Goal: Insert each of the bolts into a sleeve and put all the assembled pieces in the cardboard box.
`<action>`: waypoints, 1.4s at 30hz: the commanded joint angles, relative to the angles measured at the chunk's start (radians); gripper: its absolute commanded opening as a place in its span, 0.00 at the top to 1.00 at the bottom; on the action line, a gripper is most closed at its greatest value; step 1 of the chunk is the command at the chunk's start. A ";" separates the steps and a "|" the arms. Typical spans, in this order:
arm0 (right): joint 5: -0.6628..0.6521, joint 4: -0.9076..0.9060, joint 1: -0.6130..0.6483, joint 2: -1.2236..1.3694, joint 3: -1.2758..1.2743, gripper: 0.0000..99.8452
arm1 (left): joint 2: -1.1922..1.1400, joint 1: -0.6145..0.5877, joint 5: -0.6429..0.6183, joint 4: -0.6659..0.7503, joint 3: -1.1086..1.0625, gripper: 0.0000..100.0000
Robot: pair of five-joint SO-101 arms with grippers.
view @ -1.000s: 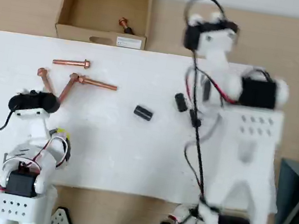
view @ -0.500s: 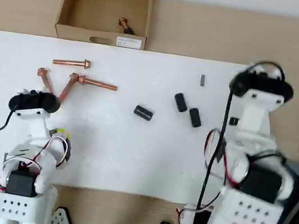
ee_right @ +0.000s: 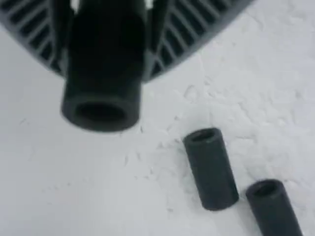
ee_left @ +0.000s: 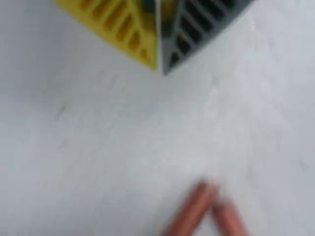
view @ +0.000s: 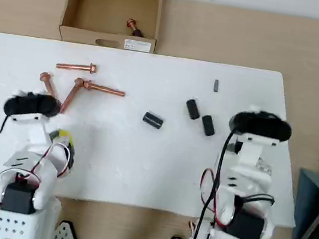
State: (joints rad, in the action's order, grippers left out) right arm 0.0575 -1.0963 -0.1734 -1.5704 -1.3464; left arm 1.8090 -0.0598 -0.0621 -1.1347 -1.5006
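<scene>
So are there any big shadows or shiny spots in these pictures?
High view: soft, even light, no glare on the white mat, no strong shadows beside the bolts. Right wrist view: the loose sleeves cast no hard shadow. Left wrist view: the mat is evenly lit, no shiny spots.

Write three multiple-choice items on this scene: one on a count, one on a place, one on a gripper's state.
1. How many black sleeves lie loose on the white mat? A one; B three; C five.
2. Where is the bolt with a sleeve on it? A on the mat; B in the cardboard box; C in a gripper.
3. The right gripper is: A open; B shut on a sleeve; C shut on a bolt.
Key: B, the high view shows three; B, it lies on the box floor; B, its wrist view shows it clamping one.
</scene>
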 commanded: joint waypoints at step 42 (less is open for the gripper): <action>0.087 -0.061 -0.007 -0.348 -0.166 0.99 | -1.994 -0.218 0.183 -0.348 1.689 0.97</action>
State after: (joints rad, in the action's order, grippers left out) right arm 0.1343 -1.1592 -0.1734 -1.8052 -1.5167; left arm -0.1212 -0.2685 0.1066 -1.4676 0.0568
